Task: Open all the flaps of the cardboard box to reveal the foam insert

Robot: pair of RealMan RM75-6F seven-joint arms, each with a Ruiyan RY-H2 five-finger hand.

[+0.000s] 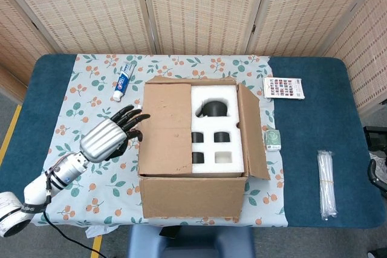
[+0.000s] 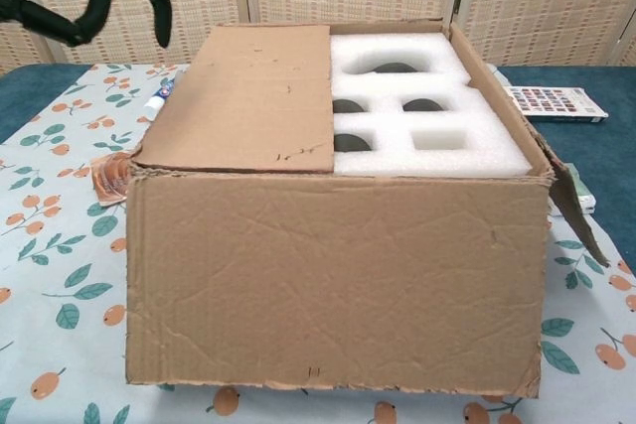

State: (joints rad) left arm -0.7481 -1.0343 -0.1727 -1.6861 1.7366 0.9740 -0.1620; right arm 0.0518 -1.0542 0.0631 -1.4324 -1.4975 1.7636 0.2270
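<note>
Box sits mid-tabletop, left flap closed over half the foam; left hand hovers at that flap, fingers spread, empty, above a crumpled wrapper; toothpaste lies far left

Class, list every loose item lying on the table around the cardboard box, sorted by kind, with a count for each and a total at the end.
Toothpaste tube: 1
Crumpled plastic bottle: 1
Colour swatch card: 1
Small green pack: 1
Bundle of clear straws: 1
Total: 5
</note>
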